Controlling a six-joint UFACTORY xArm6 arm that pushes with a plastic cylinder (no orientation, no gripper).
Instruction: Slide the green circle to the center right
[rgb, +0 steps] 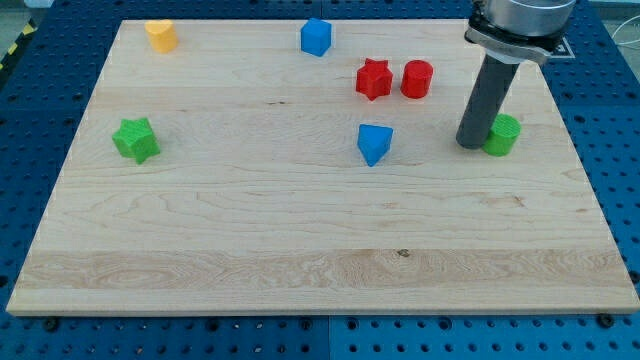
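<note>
The green circle (503, 134) lies near the board's right edge, about mid-height. My tip (471, 143) rests on the board touching the circle's left side. The dark rod rises from it toward the view's top right.
A blue triangular block (373, 143) lies left of my tip. A red star (373, 78) and a red cylinder (417, 78) sit above it. A blue cube (316, 36), a yellow block (160, 34) and a green star (136, 139) lie farther left.
</note>
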